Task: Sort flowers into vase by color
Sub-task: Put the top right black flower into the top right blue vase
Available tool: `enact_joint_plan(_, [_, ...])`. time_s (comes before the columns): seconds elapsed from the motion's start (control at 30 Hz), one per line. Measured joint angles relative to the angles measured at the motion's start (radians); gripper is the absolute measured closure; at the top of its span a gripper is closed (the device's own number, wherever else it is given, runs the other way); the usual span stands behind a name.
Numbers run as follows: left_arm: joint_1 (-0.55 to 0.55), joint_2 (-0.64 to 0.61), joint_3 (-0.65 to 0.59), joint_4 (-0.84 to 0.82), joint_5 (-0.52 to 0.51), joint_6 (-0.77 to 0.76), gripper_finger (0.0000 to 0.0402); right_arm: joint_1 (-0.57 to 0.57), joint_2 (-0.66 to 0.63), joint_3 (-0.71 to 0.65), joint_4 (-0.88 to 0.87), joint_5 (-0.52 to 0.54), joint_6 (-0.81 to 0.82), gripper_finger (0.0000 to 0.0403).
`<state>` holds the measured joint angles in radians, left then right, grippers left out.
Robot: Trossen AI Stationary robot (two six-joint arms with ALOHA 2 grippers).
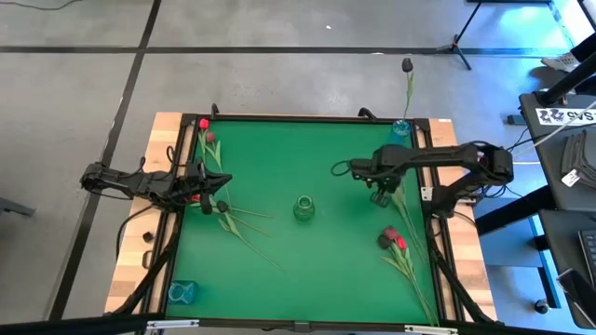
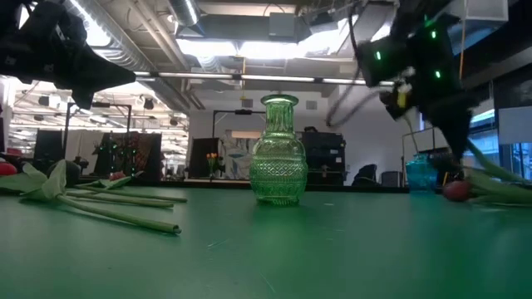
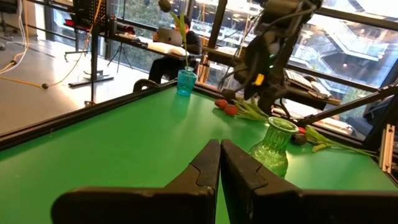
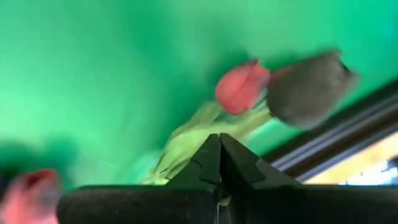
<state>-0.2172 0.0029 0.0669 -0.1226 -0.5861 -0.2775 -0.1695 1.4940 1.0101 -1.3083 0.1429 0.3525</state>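
Note:
A green glass vase (image 1: 304, 208) stands at the table's middle. A blue vase (image 1: 400, 127) at the far right holds one black tulip (image 1: 407, 65). Tulips lie on the cloth at the left (image 1: 223, 209) and at the right (image 1: 393, 239), the right ones with red and dark heads (image 4: 242, 84). My right gripper (image 1: 380, 197) hangs over the right group, pointing steeply down, shut and holding nothing. My left gripper (image 3: 219, 163) stays level over the left edge, shut and holding nothing. My right gripper has a tulip's green stem and leaves (image 4: 186, 146) below its two empty fingertips, coming from above. The stem (image 2: 490, 166) slants away below the fingers toward the lying flowers. The picture is blurred, and I cannot tell which head belongs to that stem.
A second blue vase (image 1: 182, 292) stands at the near left corner. A black frame (image 1: 163, 140) borders the green cloth. Cables run along both sides. Bare cloth lies around the green vase and toward the near edge.

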Motion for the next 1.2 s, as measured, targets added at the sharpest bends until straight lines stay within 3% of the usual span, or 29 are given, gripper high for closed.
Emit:
enact_joint_plan(0.23, [0.0,0.0,0.0,0.0,0.0,0.0,0.0391,0.16,0.0,0.136,0.136,0.008,-0.036,0.0398])
enact_joint_plan(0.53, [0.0,0.0,0.0,0.0,0.0,0.0,0.0391,0.206,-0.001,0.05,0.488,0.031,-0.096,0.0392])
enact_joint_plan(0.7, [0.0,0.0,0.0,0.0,0.0,0.0,0.0391,0.171,0.003,-0.027,0.556,0.01,-0.091,0.0344])
enact_joint_plan(0.83, [0.0,0.0,0.0,0.0,0.0,0.0,0.0391,0.154,0.003,-0.091,0.647,-0.087,-0.096,0.0293])
enact_joint_plan(0.93, [0.0,0.0,0.0,0.0,0.0,0.0,0.0391,0.154,0.003,-0.134,0.702,-0.099,-0.1,0.0265])
enact_joint_plan(1.2, [0.0,0.0,0.0,0.001,0.0,0.0,0.0391,0.156,0.003,-0.237,0.877,-0.112,-0.121,0.0245])
